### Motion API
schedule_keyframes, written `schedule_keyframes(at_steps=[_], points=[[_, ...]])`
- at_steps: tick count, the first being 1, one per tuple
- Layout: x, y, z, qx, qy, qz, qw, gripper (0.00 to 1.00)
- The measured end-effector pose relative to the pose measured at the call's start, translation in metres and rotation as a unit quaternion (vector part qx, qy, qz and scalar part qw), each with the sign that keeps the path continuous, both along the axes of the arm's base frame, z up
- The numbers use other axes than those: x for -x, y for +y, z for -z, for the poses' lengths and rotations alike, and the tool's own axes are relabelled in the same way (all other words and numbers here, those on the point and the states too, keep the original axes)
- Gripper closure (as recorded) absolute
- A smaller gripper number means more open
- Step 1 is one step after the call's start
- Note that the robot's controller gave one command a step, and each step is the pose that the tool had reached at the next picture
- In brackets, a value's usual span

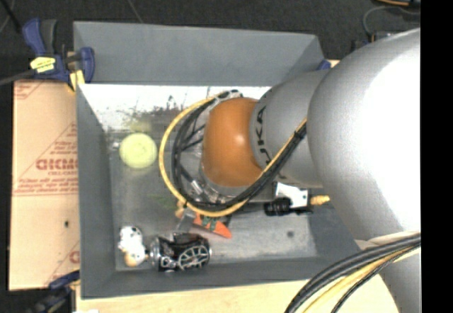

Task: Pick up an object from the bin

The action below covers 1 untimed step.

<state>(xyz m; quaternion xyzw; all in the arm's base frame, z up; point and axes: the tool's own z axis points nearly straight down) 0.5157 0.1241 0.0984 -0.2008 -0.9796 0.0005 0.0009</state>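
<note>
Under the arm's orange cover, my gripper's body (201, 200) shows low over the middle of the bin floor. Just below it lies a small orange and green thing (214, 225), partly hidden by the gripper. A black toy with a spoked wheel (181, 252) rests near the front wall, a little lower and to the left. Right of the gripper lies a black and white tool with a yellow tip (294, 202).
A yellow-green ball (138, 150) sits at the left back of the bin floor. A small white figure (131, 244) stands in the front left corner beside the black toy. The arm and its cables cover the bin's right half.
</note>
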Motion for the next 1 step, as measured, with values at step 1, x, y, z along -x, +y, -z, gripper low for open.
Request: schedule_keyframes(at_steps=[1], points=[[-0.0021,0.0002,-0.02,-0.001,-0.0036,-0.001,1.0,1.0]])
